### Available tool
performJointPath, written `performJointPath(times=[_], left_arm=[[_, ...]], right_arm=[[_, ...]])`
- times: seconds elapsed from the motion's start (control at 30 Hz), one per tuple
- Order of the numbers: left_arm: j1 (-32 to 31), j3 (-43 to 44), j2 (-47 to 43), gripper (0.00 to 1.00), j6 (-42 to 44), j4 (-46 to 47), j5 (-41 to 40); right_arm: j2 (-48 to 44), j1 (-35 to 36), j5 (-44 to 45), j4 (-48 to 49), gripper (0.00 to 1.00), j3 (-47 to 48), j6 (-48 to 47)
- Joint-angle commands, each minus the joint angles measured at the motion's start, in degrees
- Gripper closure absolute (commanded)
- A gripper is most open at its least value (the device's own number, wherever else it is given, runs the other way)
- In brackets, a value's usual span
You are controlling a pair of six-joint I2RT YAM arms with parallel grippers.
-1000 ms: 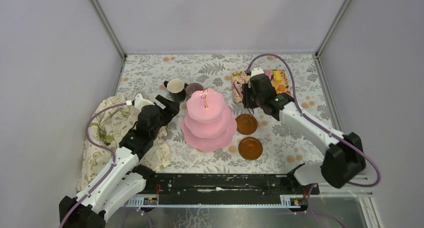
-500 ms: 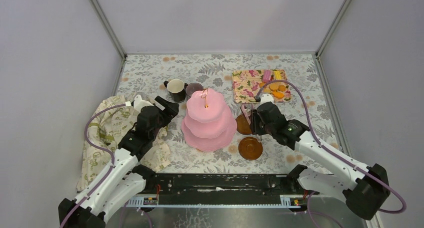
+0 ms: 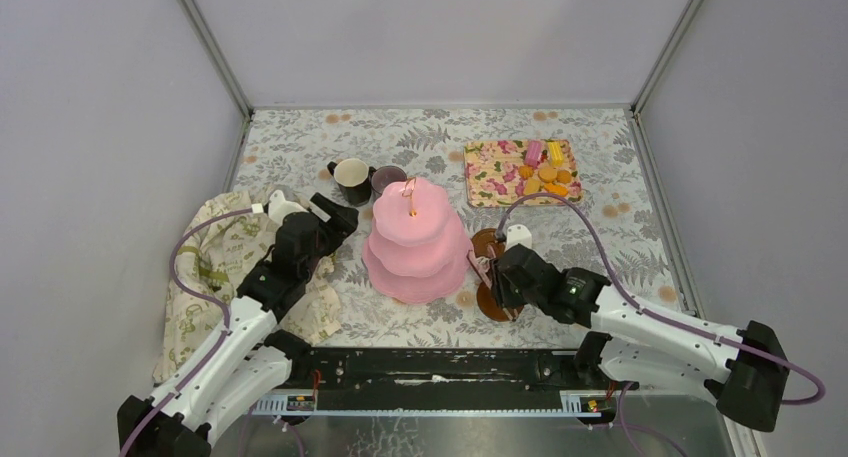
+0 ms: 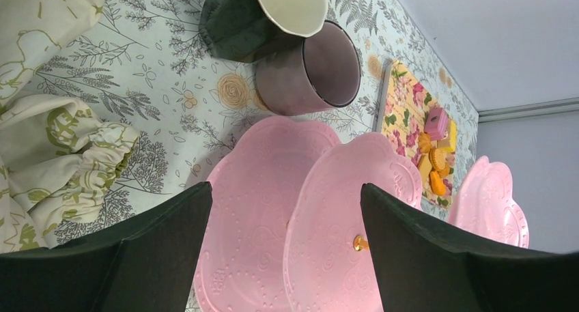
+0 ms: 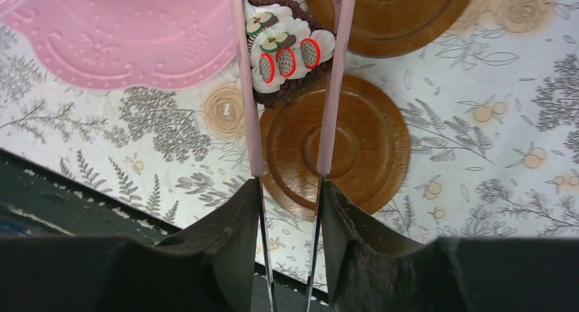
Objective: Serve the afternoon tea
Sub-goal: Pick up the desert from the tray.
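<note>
**Beside the cake stand [image 3: 415, 245], the right gripper [image 3: 503, 280] carries a dark sweet [image 5: 283, 52] in tongs**

From above, the right arm has swung away from the floral tray [image 3: 495, 172], where it worked a second ago. It now sits at the near side. Its pink tongs [image 3: 483, 269] reach toward the stand's bottom tier. The near saucer [image 3: 497, 305] lies mostly under the gripper, and the far saucer [image 3: 490, 239] sits just ahead of it. The left gripper [image 3: 335, 215] has not shifted. It rests left of the stand, over the edge of the leaf-print cloth [image 3: 210, 267], with two mugs [image 3: 352, 177] ahead of it.

On the left wrist camera, the fingers [image 4: 123, 257] stand spread wide. Ahead of them rise the stand's scalloped pink tiers [image 4: 321, 209]. Further ahead, a dark mug with a cream inside [image 4: 239, 25] touches a purplish one [image 4: 311, 69].

On the right wrist camera, the fingers [image 5: 235, 216] press together on the tongs' arms [image 5: 249, 87]. The tong tips pinch the sweet, a brown piece topped with white cream and red-rimmed fruit slices. It hangs over the far rim of the near saucer [image 5: 355, 148], just right of the stand's lowest rim [image 5: 136, 32]. Whether it touches the saucer cannot be told.
</note>
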Motion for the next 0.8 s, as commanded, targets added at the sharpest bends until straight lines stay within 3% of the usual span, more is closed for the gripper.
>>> performJointPath(times=[0.0,0.4,0.77], left_arm=[[-0.3,-1.4,0.0,0.13,-0.1,1.1,0.8],[-0.3,-1.9,0.4,0.13,0.1,2.0,1.9],[-0.4,-3.3,0.2,0.13,-0.5,3.7,3.4]], right_arm=[[1.4,5.7,4.6,3.1,0.84,1.1,3.9],[16.9,18.9,9.6,10.8,0.84,9.7,5.6],[25.3,20.5,9.0,14.7,0.84,15.6,4.5]])
